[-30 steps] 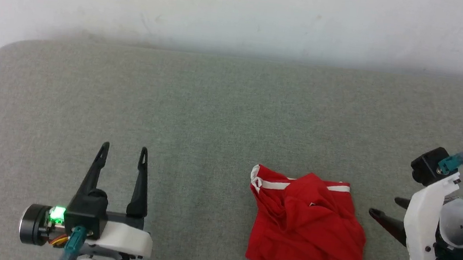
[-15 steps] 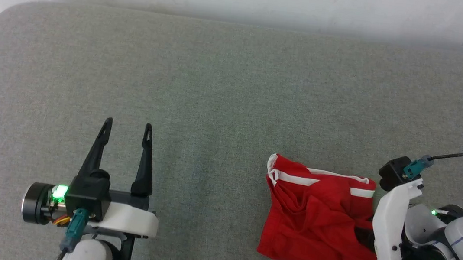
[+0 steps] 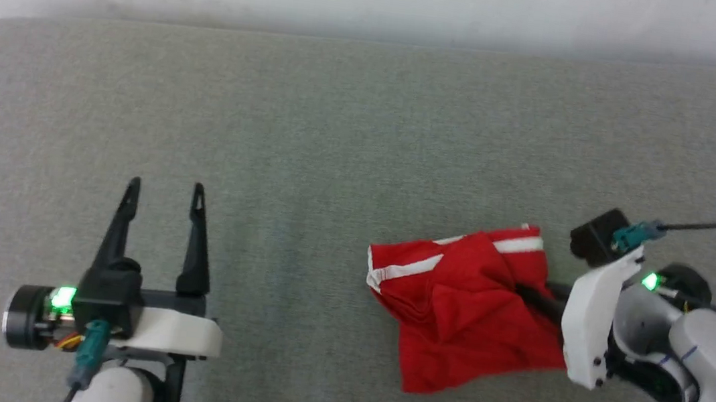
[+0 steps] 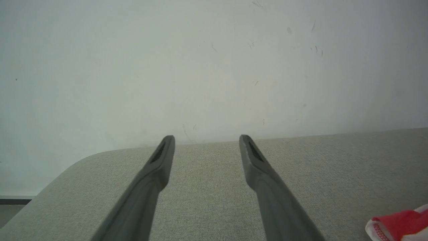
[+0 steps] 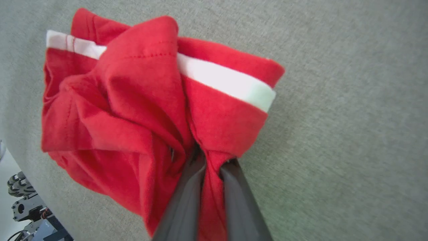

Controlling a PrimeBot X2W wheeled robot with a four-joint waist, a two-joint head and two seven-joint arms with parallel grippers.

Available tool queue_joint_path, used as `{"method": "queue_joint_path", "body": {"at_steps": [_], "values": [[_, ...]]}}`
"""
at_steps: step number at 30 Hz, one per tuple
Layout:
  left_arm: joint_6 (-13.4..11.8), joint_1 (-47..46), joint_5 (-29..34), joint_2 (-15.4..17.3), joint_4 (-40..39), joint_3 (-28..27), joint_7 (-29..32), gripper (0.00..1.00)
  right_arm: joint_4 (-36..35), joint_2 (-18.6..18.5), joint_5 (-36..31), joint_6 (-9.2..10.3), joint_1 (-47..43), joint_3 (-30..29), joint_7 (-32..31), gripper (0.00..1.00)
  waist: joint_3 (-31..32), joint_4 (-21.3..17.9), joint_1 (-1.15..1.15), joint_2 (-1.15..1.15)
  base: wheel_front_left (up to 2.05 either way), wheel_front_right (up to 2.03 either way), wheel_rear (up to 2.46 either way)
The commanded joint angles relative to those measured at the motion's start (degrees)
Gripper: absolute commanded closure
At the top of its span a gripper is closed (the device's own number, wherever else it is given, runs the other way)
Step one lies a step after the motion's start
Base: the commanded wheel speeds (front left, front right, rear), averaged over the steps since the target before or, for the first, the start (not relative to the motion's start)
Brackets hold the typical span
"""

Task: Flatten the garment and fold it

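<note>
garment (image 3: pixel 466 314): thin red cloth, soft and matt, creased into loose folds; the white bands are the same matt cloth, with fine stitching along one seam.
bench (image 3: pixel 337 145): grey woven cloth cover, matt, finely grained and slightly rough.
left gripper (image 3: pixel 164 187): dark fingers, smooth and matt, seemingly plastic.
right gripper (image 5: pixel 211 167): dark matt fingers, smooth, with red cloth pinched between them.
right wrist shell (image 3: pixel 590 322): white smooth plastic with a faint sheen.
cable plug (image 3: pixel 637 236): teal plastic, smooth.
wall (image 4: pixel 200 67): pale, matt, flecked with small scuffs.
</note>
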State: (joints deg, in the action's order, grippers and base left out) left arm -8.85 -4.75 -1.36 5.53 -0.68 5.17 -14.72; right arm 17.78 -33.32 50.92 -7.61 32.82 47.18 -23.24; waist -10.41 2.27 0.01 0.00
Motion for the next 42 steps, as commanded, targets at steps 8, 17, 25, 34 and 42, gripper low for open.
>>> {"method": "queue_joint_path", "body": {"at_steps": [8,17,25,34,42], "values": [[-1.5,0.3,0.8,2.1,-4.1,-3.6,-0.3,0.0,-5.9,-8.8,-5.6,0.12,9.4,3.0,1.8,1.0,-6.1,-13.5,-0.01,0.0,0.0,0.0,0.0],[-1.6,-3.2,2.2,5.0,-9.2,-4.5,-0.3,0.0,0.4,-15.8,-10.5,0.12,15.5,0.5,3.7,1.0,-17.1,-20.0,-0.01,0.0,0.0,0.0,0.0],[-1.2,-7.5,3.1,6.3,-12.2,-2.3,-0.3,0.0,16.6,-15.5,-13.2,0.12,21.1,-5.6,8.2,1.0,-24.0,-18.2,-0.01,0.0,0.0,0.0,0.0],[-1.9,-9.5,3.2,6.8,-14.3,-0.7,-0.3,0.0,30.4,-13.6,-20.6,0.12,27.3,-8.9,13.3,1.0,-26.7,-15.9,-0.01,0.0,0.0,0.0,0.0],[-2.9,-8.7,1.8,6.0,-12.3,0.3,-0.3,0.0,37.4,-10.5,-20.5,0.12,26.5,-9.6,17.5,0.0,-22.0,-14.5,-0.01,0.0,0.0,0.0,0.0]]}}
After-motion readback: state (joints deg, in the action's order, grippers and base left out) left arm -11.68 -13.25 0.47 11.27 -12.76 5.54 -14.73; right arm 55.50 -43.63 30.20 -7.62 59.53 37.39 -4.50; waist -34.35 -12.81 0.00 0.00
